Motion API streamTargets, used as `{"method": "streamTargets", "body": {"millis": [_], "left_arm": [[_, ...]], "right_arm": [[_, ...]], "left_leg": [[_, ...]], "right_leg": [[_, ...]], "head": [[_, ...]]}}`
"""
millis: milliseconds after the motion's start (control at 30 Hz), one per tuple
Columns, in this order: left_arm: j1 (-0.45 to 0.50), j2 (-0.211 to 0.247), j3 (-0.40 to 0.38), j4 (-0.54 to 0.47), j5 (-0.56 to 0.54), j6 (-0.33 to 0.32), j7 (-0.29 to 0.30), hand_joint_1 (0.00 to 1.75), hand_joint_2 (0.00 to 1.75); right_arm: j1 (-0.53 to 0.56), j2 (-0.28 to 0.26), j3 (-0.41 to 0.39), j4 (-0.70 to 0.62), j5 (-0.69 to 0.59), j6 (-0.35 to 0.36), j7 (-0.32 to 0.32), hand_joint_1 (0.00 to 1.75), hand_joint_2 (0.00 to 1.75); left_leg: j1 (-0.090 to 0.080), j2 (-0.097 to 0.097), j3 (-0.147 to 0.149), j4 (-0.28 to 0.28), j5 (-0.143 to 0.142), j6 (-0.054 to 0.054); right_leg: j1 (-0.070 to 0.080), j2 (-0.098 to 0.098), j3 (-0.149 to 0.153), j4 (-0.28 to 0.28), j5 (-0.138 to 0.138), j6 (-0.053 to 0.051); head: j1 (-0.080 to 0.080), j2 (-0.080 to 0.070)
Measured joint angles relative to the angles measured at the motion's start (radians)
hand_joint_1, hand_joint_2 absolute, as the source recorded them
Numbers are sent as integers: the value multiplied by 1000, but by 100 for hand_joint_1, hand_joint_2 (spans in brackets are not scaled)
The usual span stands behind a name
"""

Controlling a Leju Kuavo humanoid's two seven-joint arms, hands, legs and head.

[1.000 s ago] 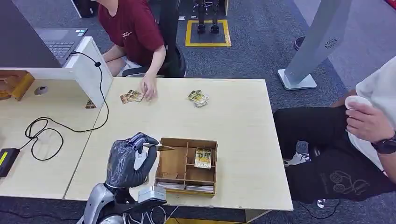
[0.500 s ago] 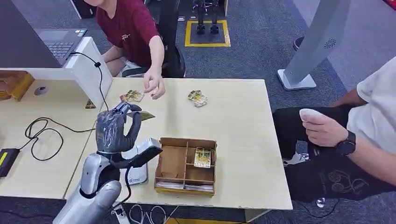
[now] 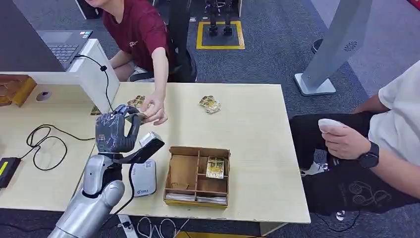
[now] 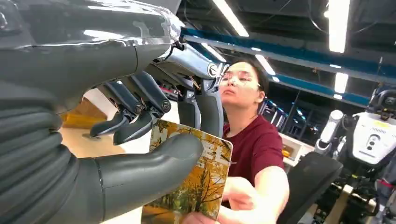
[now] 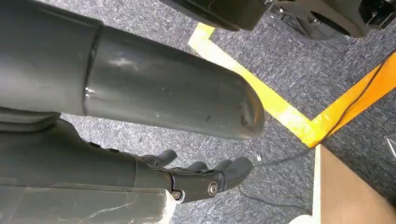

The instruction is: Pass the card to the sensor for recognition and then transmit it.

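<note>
Your left hand [image 3: 115, 132] is raised above the pale wooden desk [image 3: 252, 148] and pinches the thin glossy card printed with yellow autumn trees [image 4: 194, 175] between its thick grey thumb and darker fingers [image 4: 135, 128]. In the left wrist view the thumb lies flat across the printed face and the fingers back it from behind, so the hold looks firm.

The relation that matters now: the card sticks out from the hand toward about 2 to 3 o'clock in the head view, its long axis running away from the palm, and the far end meets the outstretched hand of the person in the dark red shirt [image 3: 154, 113]. That hand touches or nearly touches the card's free edge; you cannot tell whether it has closed on it. Judging by this, the handover is the step in hand, and letting go should wait until the person's hold is plain.

The white rounded card sensor [image 3: 143, 178] lies flat on the desk at about 5 o'clock from your left hand, partly under the wrist. Just beside it at 3 o'clock sits the brown cardboard divided box [image 3: 198, 174] with one card in a compartment. Two small loose piles of cards [image 3: 210, 104] lie near the desk's far edge.

Your right hand [image 5: 201, 179] hangs by the grey carpeted floor, fingers loosely curled and holding nothing, well apart from the card. The left hand is the only one placed for this.
</note>
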Motion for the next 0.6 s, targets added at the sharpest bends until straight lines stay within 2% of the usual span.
{"method": "streamTargets", "body": {"millis": [133,167,200,433,533,600], "left_arm": [[0,-3,9,13,0,-1,0,175,175],[0,-3,9,16,0,-1,0,157,175],[0,-3,10,18,0,-1,0,0,175],[0,-4,23,22,18,3,-7,0,175],[0,1,47,22,16,41,7,0,175],[0,22,78,31,13,70,13,0,175]], "right_arm": [[0,-2,2,2,-14,2,3,0,0],[0,-2,2,2,-14,2,3,0,0],[0,-3,3,2,-14,3,3,0,0],[0,-4,15,4,-31,6,9,0,0],[2,-5,19,3,-35,11,11,0,0],[6,-5,23,0,-48,16,13,0,0]], "left_leg": [[0,0,0,0,0,0],[0,0,0,0,0,0],[0,0,0,0,0,0],[0,0,0,0,0,0],[0,0,-1,0,0,0],[0,1,0,0,0,0]], "right_leg": [[0,0,0,0,0,0],[0,0,0,0,0,0],[0,0,0,0,0,0],[0,0,0,0,0,0],[0,0,0,0,0,0],[0,1,0,0,0,0]], "head": [[0,0],[0,0],[0,0],[0,0],[0,0],[0,0]]}}
